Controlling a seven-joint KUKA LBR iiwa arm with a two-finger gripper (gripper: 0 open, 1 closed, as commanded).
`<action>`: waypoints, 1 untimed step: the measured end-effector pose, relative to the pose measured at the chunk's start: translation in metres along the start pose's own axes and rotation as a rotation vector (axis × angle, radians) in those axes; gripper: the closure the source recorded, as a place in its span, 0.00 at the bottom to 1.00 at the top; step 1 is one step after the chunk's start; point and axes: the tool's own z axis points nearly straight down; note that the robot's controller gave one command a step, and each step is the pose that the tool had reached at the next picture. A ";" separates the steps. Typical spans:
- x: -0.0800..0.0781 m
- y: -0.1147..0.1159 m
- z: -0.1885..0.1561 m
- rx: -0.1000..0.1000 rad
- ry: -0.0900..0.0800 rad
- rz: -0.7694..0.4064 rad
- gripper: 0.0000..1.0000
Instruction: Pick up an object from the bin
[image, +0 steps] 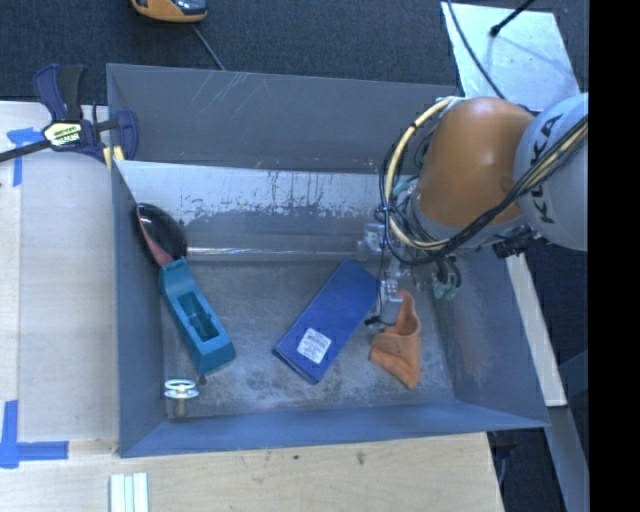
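The grey bin (300, 428) is holding five loose things, one of each kind. Nearest, in the lower left corner, one small silver round thing (180, 391) is sitting alone. To the lower right, one orange lump (398, 352), soft-looking and crumpled, is lying on the floor of the bin. Just left of it, in the middle, one flat blue box (325, 322) with a white label is lying slanted, its top end pointing to the upper right. Farther left, one long blue holder (197, 317) with an open slot is lying well apart from the box. The pincer (390, 303) is hanging down low between the blue box and the orange lump, right at the top end of the lump, so that lump is the thing it is closest to. I cannot tell if the pincer is spread or pressed together, or if it is pinching anything. Farther back, at the upper left, one dark spoon (160, 232) is leaning on the wall, touching the holder's top end. Farthest, at the upper right, the arm's orange cover (472, 165) is hanging over the bin with cables (400, 165) looping around it.
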 end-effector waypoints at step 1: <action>0.005 -0.016 0.010 0.002 0.008 0.031 0.00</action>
